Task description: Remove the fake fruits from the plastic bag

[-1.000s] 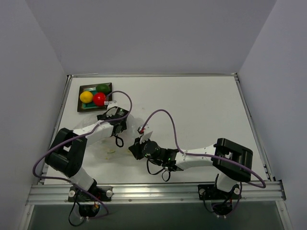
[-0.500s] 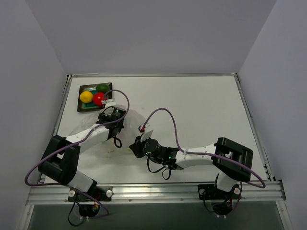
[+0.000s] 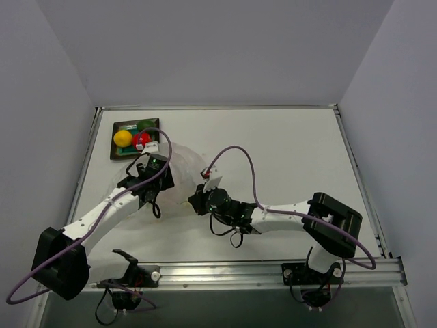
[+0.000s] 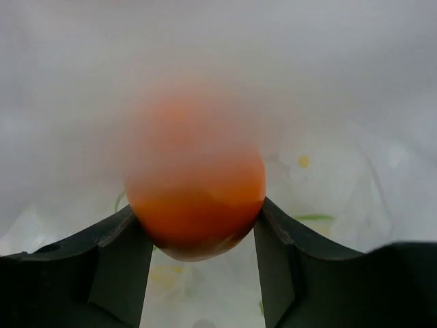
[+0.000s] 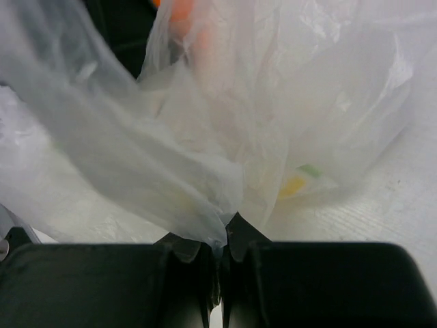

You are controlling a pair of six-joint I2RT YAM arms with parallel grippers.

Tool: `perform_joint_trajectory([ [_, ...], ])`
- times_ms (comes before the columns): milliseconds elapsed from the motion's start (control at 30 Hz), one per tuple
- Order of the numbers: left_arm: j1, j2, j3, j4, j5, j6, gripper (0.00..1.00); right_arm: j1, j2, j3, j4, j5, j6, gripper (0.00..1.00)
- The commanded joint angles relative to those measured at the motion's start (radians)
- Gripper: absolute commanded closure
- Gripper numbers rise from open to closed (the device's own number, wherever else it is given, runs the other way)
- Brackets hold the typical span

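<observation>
Left jaws just closed: we are gripping the orange fruit (image 4: 194,184) inside the plastic bag (image 5: 307,102), right jaws pinching its film; extraction possible.

You can read nothing here: the small white tag (image 3: 151,146) and the plastic bag's (image 5: 328,102) faint print (image 5: 300,181) are too blurred.

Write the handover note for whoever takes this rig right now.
Left gripper: shut on the orange fruit, inside the bag.
Right gripper: shut on a pinch of the bag.
Done: yellow fruit, green fruit and red fruit lie in the tray at the far left.
Left to do: draw the orange fruit out of the bag, probably into the tray with the others.
</observation>
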Motion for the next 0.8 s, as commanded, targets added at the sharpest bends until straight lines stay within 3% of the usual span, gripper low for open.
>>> perform_joint_trajectory([
  [0,-0.004,-0.049,0.039,-0.112,0.15,0.001,0.93,-0.03,0.001,0.082,-0.024,-0.003,-0.019,1.0],
  [400,0.004,-0.247,0.151,-0.319,0.451,0.049,0.93,-0.115,0.104,0.182,-0.056,-0.108,-0.008,1.0],
  [567,0.022,-0.33,0.31,-0.301,0.375,0.009,0.93,-0.09,0.108,0.118,-0.008,-0.157,0.009,1.0],
  [767,0.034,-0.241,0.485,-0.208,0.136,-0.013,0.91,0.037,0.105,0.015,0.068,-0.217,-0.033,1.0],
])
